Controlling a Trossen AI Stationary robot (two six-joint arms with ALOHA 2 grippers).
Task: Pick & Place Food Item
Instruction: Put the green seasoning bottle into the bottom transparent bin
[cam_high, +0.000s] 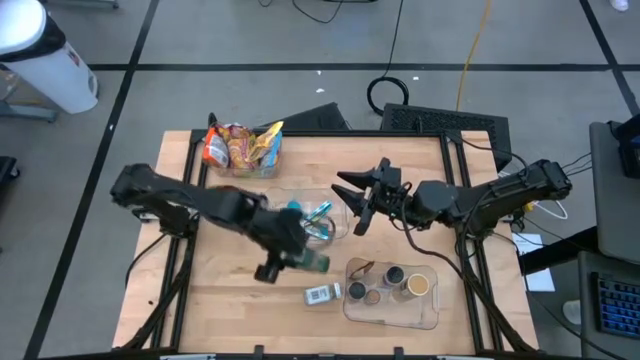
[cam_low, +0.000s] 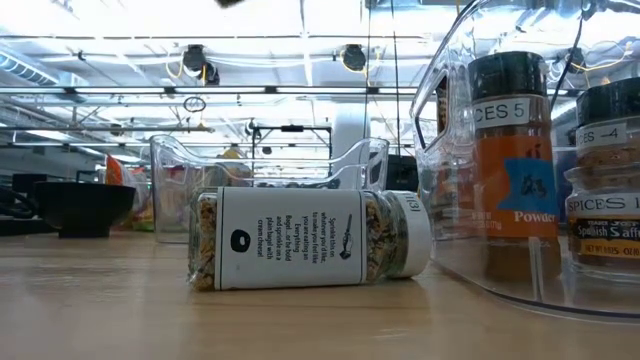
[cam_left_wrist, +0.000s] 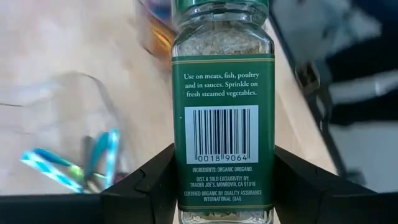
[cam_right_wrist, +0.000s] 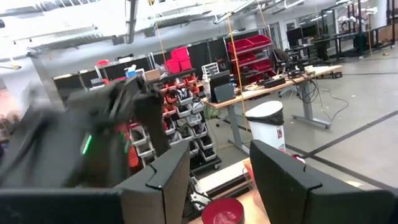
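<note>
- Oregano jar (cam_left_wrist: 222, 106) with a green label sits clamped between the two dark fingers (cam_left_wrist: 146, 186) of the left gripper (cam_high: 300, 252); the label reads organic oregano below a barcode.
- From above, the left gripper and its jar hang over the middle of the wooden table (cam_high: 215, 300), just beside a clear bin (cam_high: 345, 222) that holds blue-striped items (cam_high: 318, 212).
- A second spice jar (cam_low: 305, 238), white-labelled, lies on its side on the table, close to the clear tray (cam_high: 432, 318) at the near right.
- That tray holds several upright spice jars (cam_high: 397, 283); in the low view one has an orange powder label (cam_low: 512, 180).
- The right gripper (cam_high: 352, 204) is raised above the table on the right of the clear bin, fingers (cam_right_wrist: 283, 174) parted with nothing between them.
- A clear container of snack packets (cam_high: 243, 148) stands at the table's far left corner.
- A white cylinder (cam_high: 45, 55) stands on the floor beyond the table's left side.
</note>
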